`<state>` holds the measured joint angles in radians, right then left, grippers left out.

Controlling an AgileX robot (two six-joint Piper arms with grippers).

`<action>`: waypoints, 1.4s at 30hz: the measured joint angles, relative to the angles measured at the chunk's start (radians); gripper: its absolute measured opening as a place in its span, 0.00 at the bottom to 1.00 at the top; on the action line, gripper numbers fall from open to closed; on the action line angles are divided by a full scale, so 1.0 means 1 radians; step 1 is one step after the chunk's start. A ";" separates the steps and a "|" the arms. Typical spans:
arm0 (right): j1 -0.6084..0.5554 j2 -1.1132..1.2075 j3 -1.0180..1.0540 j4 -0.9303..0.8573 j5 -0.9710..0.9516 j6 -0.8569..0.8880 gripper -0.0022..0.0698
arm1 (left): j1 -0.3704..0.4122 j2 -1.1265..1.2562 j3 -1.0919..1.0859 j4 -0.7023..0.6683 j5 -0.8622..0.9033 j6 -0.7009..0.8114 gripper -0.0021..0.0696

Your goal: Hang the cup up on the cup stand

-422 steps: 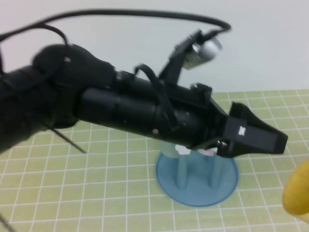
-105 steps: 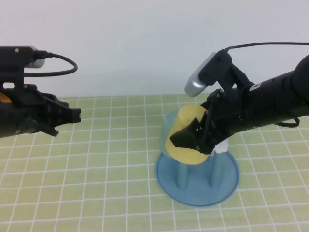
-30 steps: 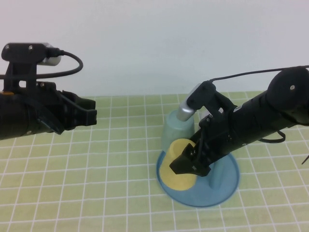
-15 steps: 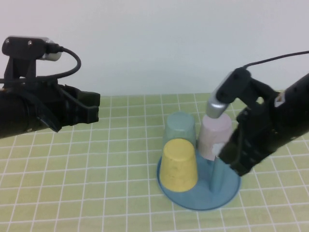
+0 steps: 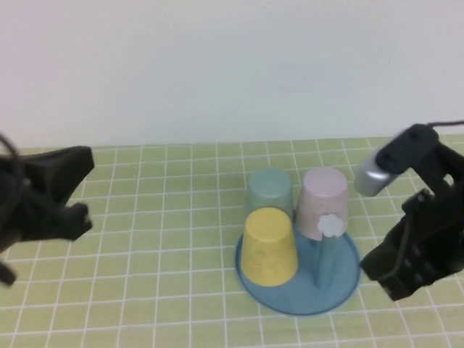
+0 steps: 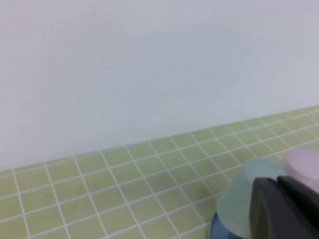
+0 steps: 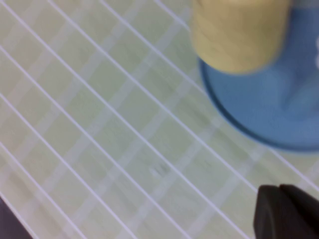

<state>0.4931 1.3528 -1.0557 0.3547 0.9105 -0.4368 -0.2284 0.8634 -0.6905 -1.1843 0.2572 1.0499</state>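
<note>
Yellow cup [image 5: 268, 245] is seated upside down on the cup stand [image 5: 341, 286], on the post at the near-left of the blue base; nothing is gripped around it. Same cup is seen in the right wrist view [image 7: 238, 34], at the edge of the stand's base [image 7: 269, 107].

Right gripper [image 5: 391, 272] is held off to the right of the stand, apart from the base rim, jaws closed on nothing; its dark fingers [image 7: 286, 211] are seen pressed together above the green gridded mat [image 5: 167, 239]. The yellow cup is placed well to the left of these jaws, across the stand.

Left gripper [image 5: 72, 190] is moving at the far left, well apart from the stand, jaws closed and empty; its fingertips [image 6: 281, 209] are seen together. The stand sits to the right of these jaws.

Teal cup [image 5: 270, 191] and pink cup [image 5: 324, 197] are also hung inverted on the rear posts. One bare post with a white flower knob [image 5: 330, 225] is left standing just right of the yellow cup.
</note>
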 joint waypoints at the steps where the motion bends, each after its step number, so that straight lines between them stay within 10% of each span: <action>1: 0.000 -0.018 0.032 0.043 -0.040 -0.015 0.03 | 0.000 -0.011 0.006 -0.008 0.000 0.000 0.03; 12: 0.069 -0.242 0.434 0.445 -0.443 -0.261 0.03 | -0.058 -0.223 0.067 -0.058 0.008 0.030 0.03; 25: 0.069 -0.579 0.540 0.459 -0.391 -0.274 0.03 | -0.058 -0.458 0.107 0.035 0.161 0.051 0.03; 33: 0.069 -0.899 0.546 0.448 -0.364 -0.270 0.03 | -0.058 -0.480 0.260 -0.021 -0.095 0.040 0.03; 42: 0.069 -1.070 0.546 0.145 -0.286 -0.016 0.03 | -0.058 -0.480 0.335 -0.027 -0.123 0.040 0.03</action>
<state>0.5623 0.2829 -0.5102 0.4992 0.6248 -0.4524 -0.2864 0.3835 -0.3557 -1.2109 0.1338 1.0894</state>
